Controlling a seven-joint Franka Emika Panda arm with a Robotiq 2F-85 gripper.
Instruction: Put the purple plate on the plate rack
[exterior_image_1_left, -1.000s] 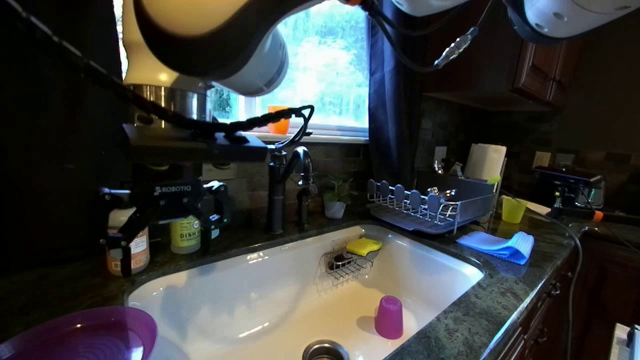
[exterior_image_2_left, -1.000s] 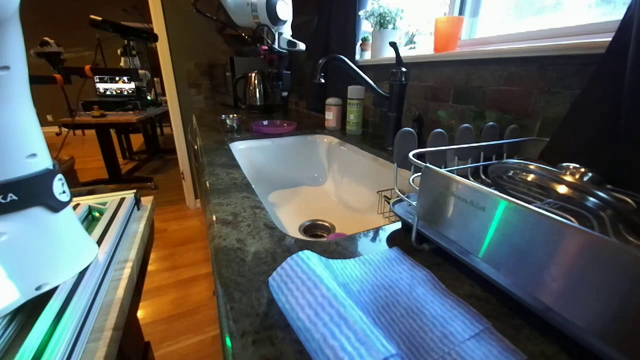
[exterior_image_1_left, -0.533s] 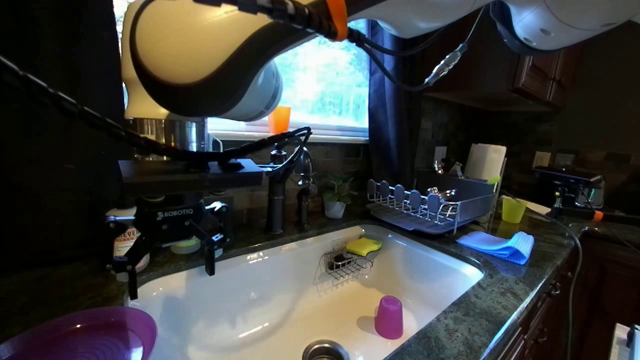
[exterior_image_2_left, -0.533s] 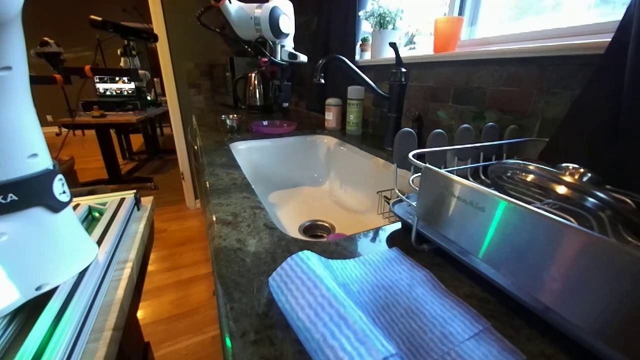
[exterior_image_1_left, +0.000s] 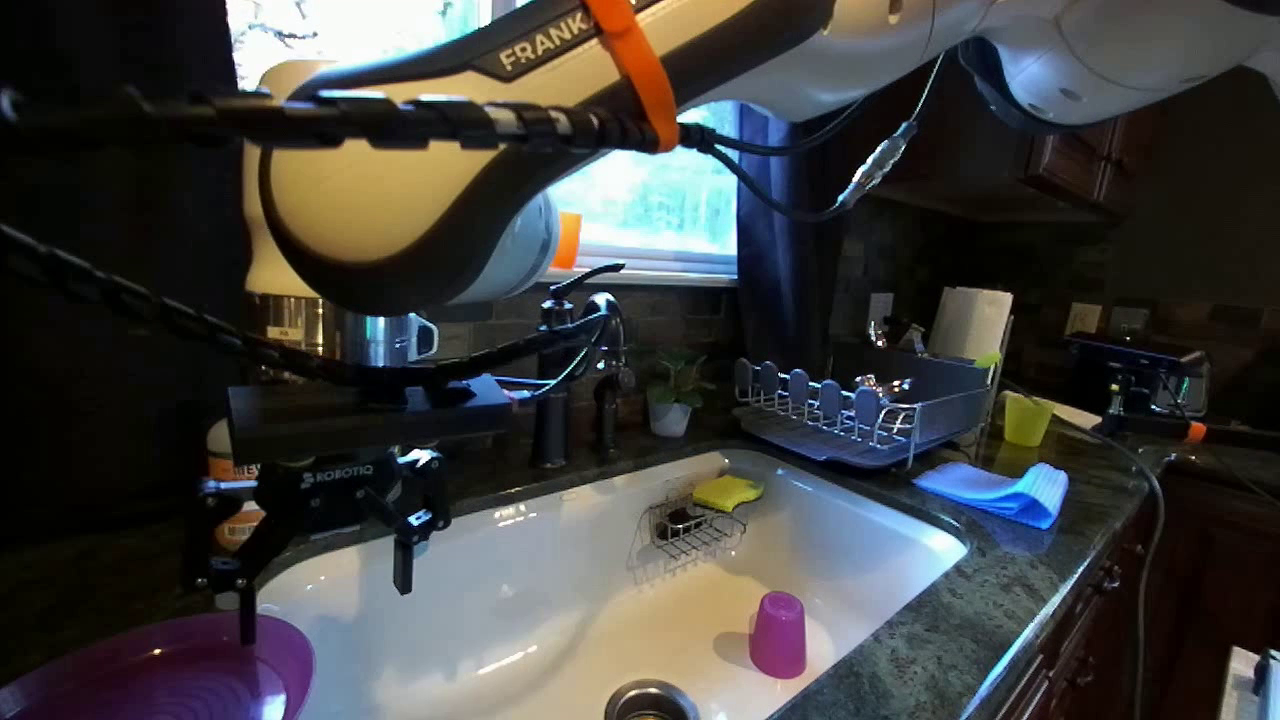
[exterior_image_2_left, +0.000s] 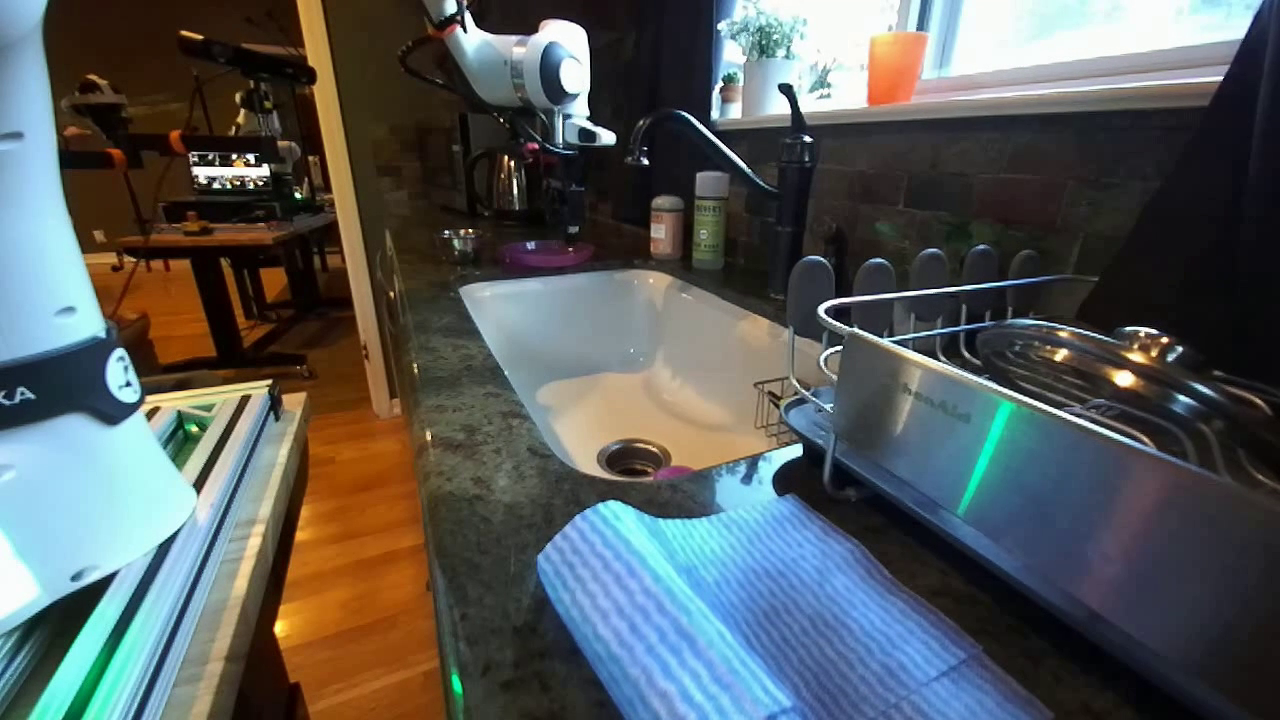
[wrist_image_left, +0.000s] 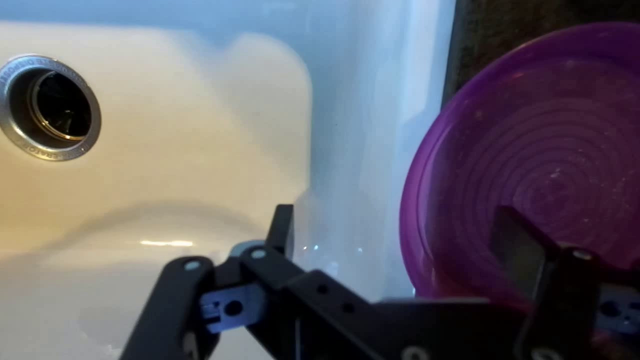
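The purple plate (exterior_image_1_left: 150, 670) is round with a raised rim and lies by the sink's end; it also shows in an exterior view (exterior_image_2_left: 532, 257) and at the right of the wrist view (wrist_image_left: 545, 135). My gripper (exterior_image_1_left: 325, 615) is open and empty, fingers pointing down. In the wrist view, the gripper (wrist_image_left: 395, 209) has one finger over the plate's inside and one over the sink, with the near rim between them. Whether a fingertip touches the plate cannot be told. The plate rack (exterior_image_1_left: 945, 415) stands beyond the sink's opposite end, and close up in an exterior view (exterior_image_2_left: 1040, 460).
The white sink (exterior_image_1_left: 480, 600) lies between plate and rack. A small purple cup (exterior_image_1_left: 779, 635) stands upside down in it. A dark faucet (exterior_image_1_left: 552, 400), soap bottles (exterior_image_2_left: 709, 220) and a potted plant (exterior_image_1_left: 670, 400) line the back. A blue cloth (exterior_image_1_left: 1000, 492) lies beside the rack, which holds a metal lid (exterior_image_2_left: 1060, 355).
My gripper has come down from in front of the soap bottles to the plate's rim, fingers still apart. The plate and the rack have not moved.
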